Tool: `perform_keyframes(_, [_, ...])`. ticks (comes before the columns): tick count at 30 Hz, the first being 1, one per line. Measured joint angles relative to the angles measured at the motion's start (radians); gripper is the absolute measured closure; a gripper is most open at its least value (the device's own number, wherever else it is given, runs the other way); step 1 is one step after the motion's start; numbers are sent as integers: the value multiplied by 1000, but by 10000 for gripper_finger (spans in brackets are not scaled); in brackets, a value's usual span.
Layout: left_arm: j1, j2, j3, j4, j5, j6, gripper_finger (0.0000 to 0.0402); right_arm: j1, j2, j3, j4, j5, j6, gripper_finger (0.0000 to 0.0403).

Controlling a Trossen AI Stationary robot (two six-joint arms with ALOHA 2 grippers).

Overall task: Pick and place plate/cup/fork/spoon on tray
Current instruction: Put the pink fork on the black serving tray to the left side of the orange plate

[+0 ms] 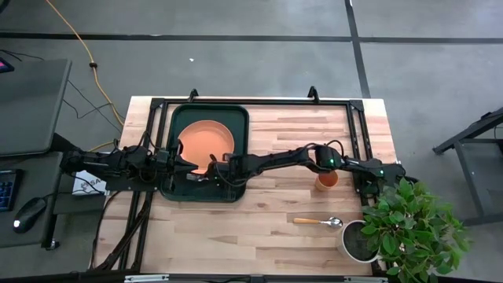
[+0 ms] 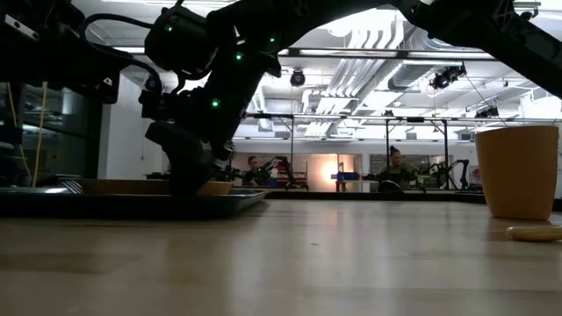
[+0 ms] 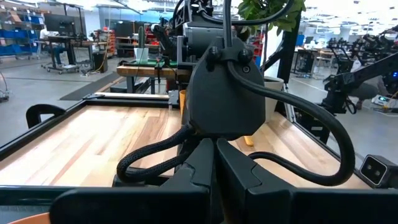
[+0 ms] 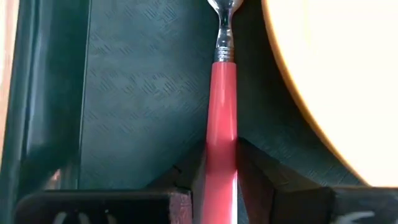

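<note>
The right gripper (image 4: 221,180) is low over the tray (image 4: 137,93), its fingers flanking the fork (image 4: 222,112) beside the plate (image 4: 336,74); whether they grip I cannot tell; part them fully, then lift straight.

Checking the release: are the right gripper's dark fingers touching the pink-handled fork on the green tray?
Touching. The right wrist view shows the right gripper with a dark finger pressed against each side of the pink-handled fork over the dark green tray, no gap.
</note>
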Motion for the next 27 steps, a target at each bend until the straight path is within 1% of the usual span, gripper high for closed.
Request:
perform_keyframes(7, [0,0,0,0,0,0,398,5,0,0,0,-2,0,309])
perform_keyframes(17, [0,0,0,0,0,0,398,5,-8,0,2,-7,-46,234])
perform_keyframes(20, [0,0,0,0,0,0,398,2,-41,0,-31,-8,-59,220])
perform_keyframes(22, [0,0,0,0,0,0,398,-4,-69,2,-57,-12,-74,217])
perform_keyframes(24, [0,0,0,0,0,0,398,-12,-95,2,-127,-19,-80,218])
perform_keyframes(27, [0,0,0,0,0,0,398,-23,-135,1,-224,-60,-80,219])
